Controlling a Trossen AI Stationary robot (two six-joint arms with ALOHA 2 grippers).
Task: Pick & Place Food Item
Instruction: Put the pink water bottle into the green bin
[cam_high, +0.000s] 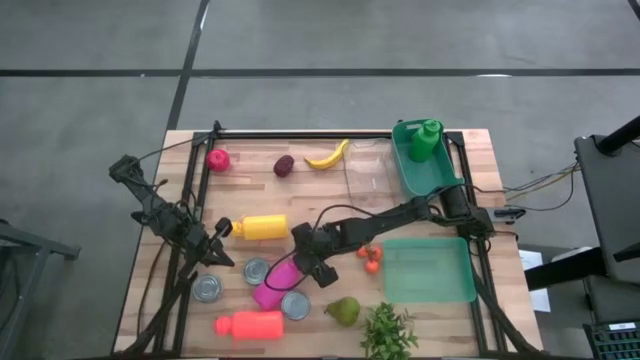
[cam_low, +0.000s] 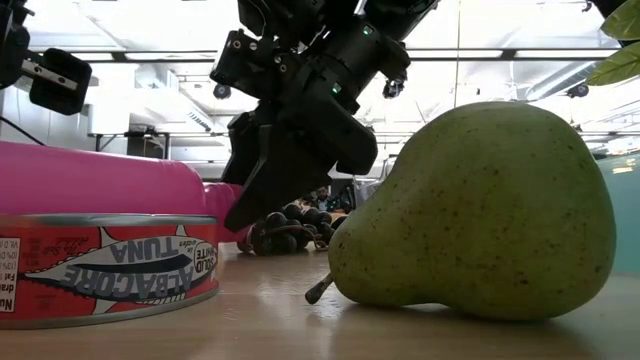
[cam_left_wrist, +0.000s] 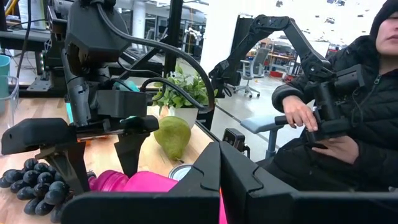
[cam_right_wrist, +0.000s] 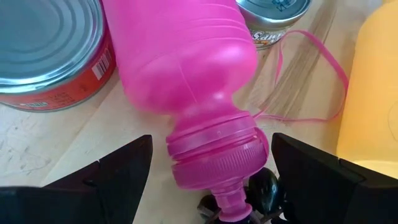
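Two arms reach over the table (cam_high: 480, 150). Taking the magenta bottle (cam_high: 277, 284) as landmark: left of it, the left gripper (cam_high: 219, 247) hangs with its fingers pressed together, holding nothing. A tuna can (cam_high: 295, 305) touches the bottle's base. Right at the bottle's cap, the right gripper (cam_right_wrist: 208, 168) stands spread wide, a finger on either side of the cap, over dark grapes (cam_right_wrist: 264, 186). Right of the bottle lies a green pear (cam_high: 343, 310).
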